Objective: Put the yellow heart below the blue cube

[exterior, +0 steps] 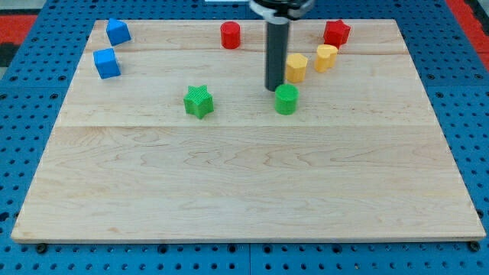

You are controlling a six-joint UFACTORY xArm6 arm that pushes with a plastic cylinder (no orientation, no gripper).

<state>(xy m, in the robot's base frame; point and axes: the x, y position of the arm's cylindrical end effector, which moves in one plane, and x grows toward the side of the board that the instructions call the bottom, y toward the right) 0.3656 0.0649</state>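
You will not find a pincer on this arm, so there is nothing that can spread or pinch. There is only a dark rod, and my tip (273,90) is at its low end, touching the wooden surface (244,191).

My tip is a little above the middle of the frame. A green round block (286,99) sits just beside it, to the lower right, so close that they may be touching; you cannot tell for sure. A green star (199,101) is off to the left, well apart.

Up and to the right of my tip is a darker yellow block (296,67) with flat sides. Just past it, further up and right, is the yellow heart (326,57). I think this one is the heart because its top looks notched, but it is small and hard to be sure of. The two yellow blocks are very near each other.

The blue cube (107,63) is far away in the upper left of the frame, with another blue block (118,32) just above it. A red round block (231,35) and a red star (336,33) sit along the top.

Here is what matters: the heart is to the upper right of my tip, but it has to go far left, to the spot under the blue cube. So I think my tip must first go around to the heart's right side. The task looks barely started. Watch out, because the darker yellow block is in the way.
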